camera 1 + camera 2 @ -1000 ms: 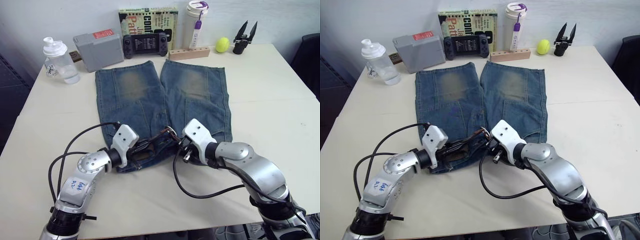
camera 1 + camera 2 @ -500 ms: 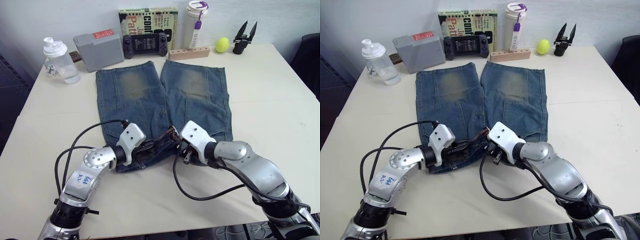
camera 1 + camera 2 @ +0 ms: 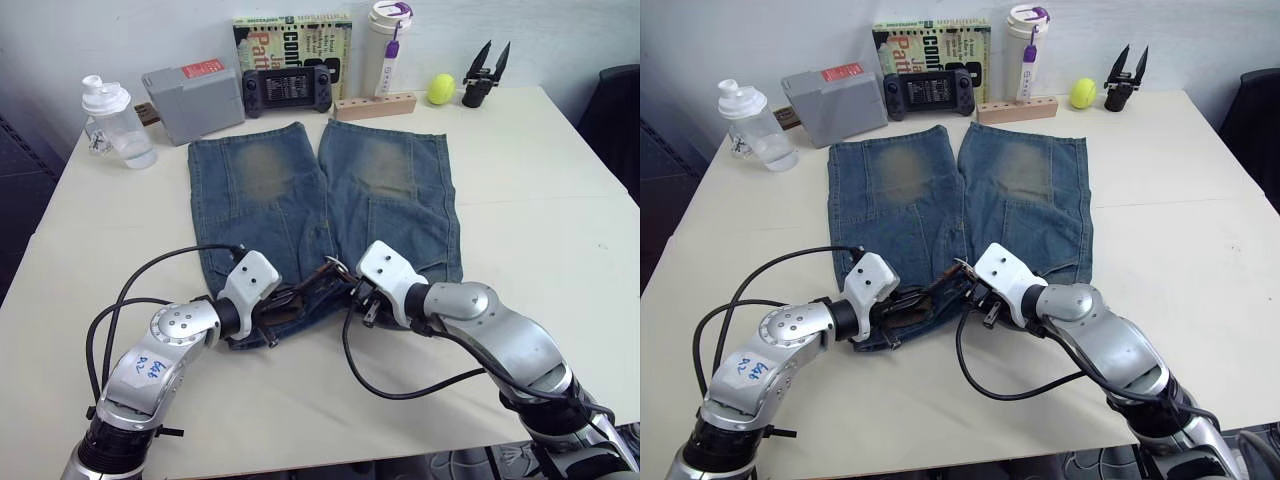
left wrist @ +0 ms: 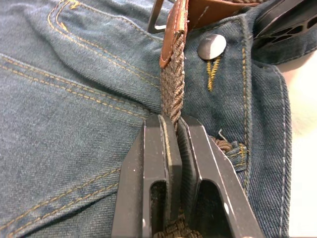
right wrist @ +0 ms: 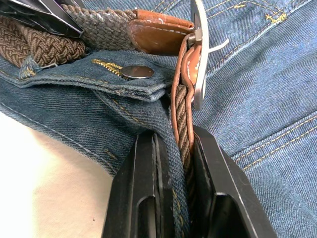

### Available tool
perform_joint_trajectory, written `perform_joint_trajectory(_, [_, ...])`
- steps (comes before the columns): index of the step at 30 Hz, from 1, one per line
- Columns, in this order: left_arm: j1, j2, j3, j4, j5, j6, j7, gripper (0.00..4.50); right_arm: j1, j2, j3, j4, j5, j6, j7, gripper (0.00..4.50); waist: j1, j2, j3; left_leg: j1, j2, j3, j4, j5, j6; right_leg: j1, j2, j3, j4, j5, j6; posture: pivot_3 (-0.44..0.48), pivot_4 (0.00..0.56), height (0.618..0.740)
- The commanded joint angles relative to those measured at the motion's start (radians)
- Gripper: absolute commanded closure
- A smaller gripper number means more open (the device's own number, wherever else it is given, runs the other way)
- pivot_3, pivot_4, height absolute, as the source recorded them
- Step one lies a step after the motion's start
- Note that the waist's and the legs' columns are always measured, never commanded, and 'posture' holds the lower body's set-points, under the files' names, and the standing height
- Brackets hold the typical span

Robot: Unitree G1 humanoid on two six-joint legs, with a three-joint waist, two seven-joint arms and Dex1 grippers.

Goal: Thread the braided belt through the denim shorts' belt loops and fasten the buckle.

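Observation:
The denim shorts (image 3: 300,190) lie flat on the table with the waistband nearest me. The braided belt (image 4: 172,94) runs along the waistband, past the shorts' metal button (image 4: 212,47). My left gripper (image 4: 174,121) is shut on the belt's woven part. My right gripper (image 5: 173,136) is shut on the belt and the waistband edge just behind the silver buckle (image 5: 200,54). The brown leather tip (image 5: 153,34) lies against the buckle frame. In the head views both grippers meet at the waistband's middle (image 3: 325,285). A belt loop shows beside the left gripper's fingers, with the belt at it.
Along the table's far edge stand a clear bottle (image 3: 112,120), a grey box (image 3: 195,88), a game controller (image 3: 290,88), a book (image 3: 290,35), a white tumbler (image 3: 388,45), a wooden block (image 3: 375,104), a yellow ball (image 3: 440,88) and a black tool (image 3: 482,78).
My left gripper pushed a little toward the right gripper with the belt, then drew back left. The right gripper stayed by the buckle. The camera shifted slightly.

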Motion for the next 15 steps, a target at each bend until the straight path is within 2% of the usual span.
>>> perform_joint_trajectory(1, [0.015,-0.009,0.006,-0.007,-0.004,0.027,0.023,4.50,-0.017,-0.011,0.015,-0.026,-0.013,-0.045,0.008,4.28,0.000,0.000,0.000,0.000,0.000,0.000,0.000,0.000,0.000,0.000,0.000,0.000,0.000,0.000,0.000,0.000,0.150,0.726])
perform_joint_trajectory(8, [-0.040,-0.043,-0.052,0.027,0.007,-0.022,0.021,4.50,-0.008,-0.036,0.068,-0.056,-0.002,-0.059,0.055,4.28,0.002,0.000,0.000,0.000,0.000,0.000,0.000,0.000,0.000,0.000,0.000,0.000,0.000,0.000,0.000,0.000,0.150,0.726])
perform_joint_trajectory(15, [-0.064,-0.111,-0.092,0.079,0.007,-0.184,-0.014,4.50,0.000,-0.040,0.095,-0.056,0.010,-0.066,0.096,4.28,0.001,0.000,0.000,0.000,0.000,0.000,0.000,0.000,0.000,0.000,0.000,0.000,0.000,0.000,0.000,0.000,0.150,0.726])
